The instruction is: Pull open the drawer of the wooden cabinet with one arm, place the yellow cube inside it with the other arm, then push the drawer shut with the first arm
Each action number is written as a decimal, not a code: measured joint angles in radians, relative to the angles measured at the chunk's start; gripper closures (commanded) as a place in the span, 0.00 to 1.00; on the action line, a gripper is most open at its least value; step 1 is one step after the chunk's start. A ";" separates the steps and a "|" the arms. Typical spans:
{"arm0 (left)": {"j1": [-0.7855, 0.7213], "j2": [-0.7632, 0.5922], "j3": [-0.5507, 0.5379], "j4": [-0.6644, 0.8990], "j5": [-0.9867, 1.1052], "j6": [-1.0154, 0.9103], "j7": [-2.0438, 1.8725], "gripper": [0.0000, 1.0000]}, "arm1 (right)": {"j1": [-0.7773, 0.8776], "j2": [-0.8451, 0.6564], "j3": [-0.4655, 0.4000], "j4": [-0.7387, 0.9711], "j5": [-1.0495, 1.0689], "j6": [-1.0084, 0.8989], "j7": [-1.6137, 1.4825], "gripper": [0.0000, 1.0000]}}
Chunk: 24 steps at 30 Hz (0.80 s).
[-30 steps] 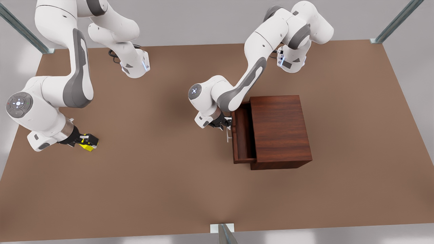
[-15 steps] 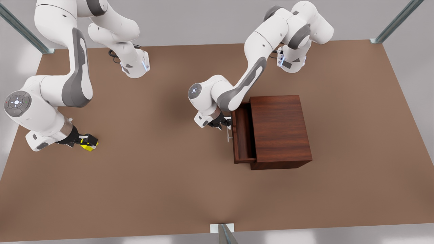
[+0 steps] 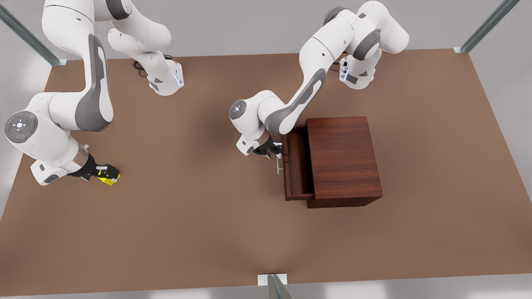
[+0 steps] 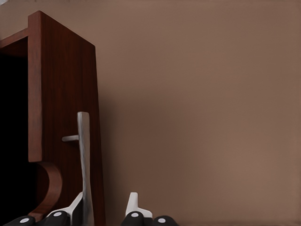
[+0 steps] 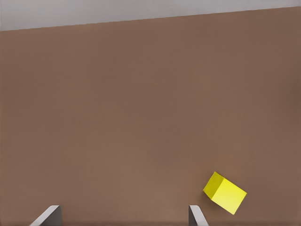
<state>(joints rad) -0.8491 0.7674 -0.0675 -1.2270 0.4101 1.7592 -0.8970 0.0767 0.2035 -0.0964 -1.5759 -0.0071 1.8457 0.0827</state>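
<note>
Your left gripper [image 3: 272,154] has its fingers [image 4: 133,205] part-open around the handle [image 4: 83,160] of the drawer [image 3: 296,166], which juts from the cabinet [image 3: 343,160]. Your right gripper [image 3: 109,174] spreads wide; the cube [image 5: 225,192] sits on the counter [image 3: 187,216] outside one fingertip, half hidden in the front view.

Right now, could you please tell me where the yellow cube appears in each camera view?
Front view: cube on the table near the front view's left edge, under the right gripper.
Right wrist view: cube on the table, just outside one gripper finger.
Left wrist view: faces the drawer handle at the left gripper instead.
Shared landmark: the brown table.
</note>
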 measured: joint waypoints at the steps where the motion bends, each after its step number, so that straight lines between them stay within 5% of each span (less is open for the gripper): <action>1: 0.000 0.000 -0.001 0.000 0.001 0.000 0.000 0.00 | 0.000 0.000 0.000 0.000 0.000 0.000 0.000 0.00; 24: -0.006 -0.001 -0.005 -0.001 -0.001 0.033 0.003 0.00 | 0.000 0.000 0.000 0.000 0.000 0.000 0.000 0.00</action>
<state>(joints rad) -0.8550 0.7665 -0.0727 -1.2281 0.4093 1.7920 -0.8936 0.0767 0.2035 -0.0964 -1.5759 -0.0071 1.8457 0.0827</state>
